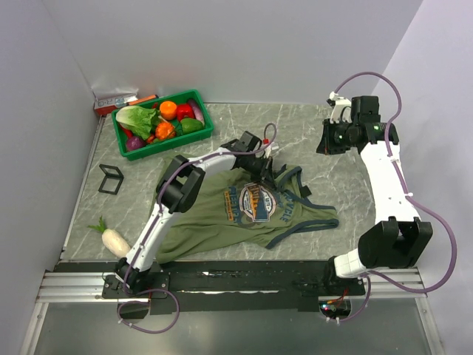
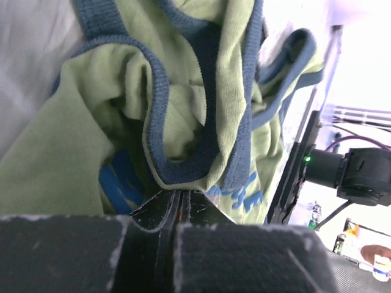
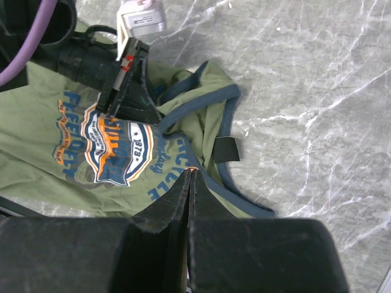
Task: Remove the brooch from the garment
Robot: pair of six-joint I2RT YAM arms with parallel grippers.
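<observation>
Counter (image 1: 310, 133): grey-green stone-look surface with white veining, matte, filling the middle of the top view. Enclosed on three sides by plain pale panels: back wall (image 1: 244, 44), left wall (image 1: 37, 148), right wall (image 1: 443, 89), the last with a faint lilac tint. Aluminium rail (image 1: 74, 285) runs along the near edge. Light even and diffuse, shadows soft; no window in view.

Left arm (image 1: 211, 161) stretches over the garment (image 1: 244, 218) on its left half, blocking that side. Bare table (image 1: 332, 177) right of garment gives free passage. Basket (image 1: 168, 146), black frame (image 1: 111, 179), radish (image 1: 114, 240) crowd left edge.
</observation>
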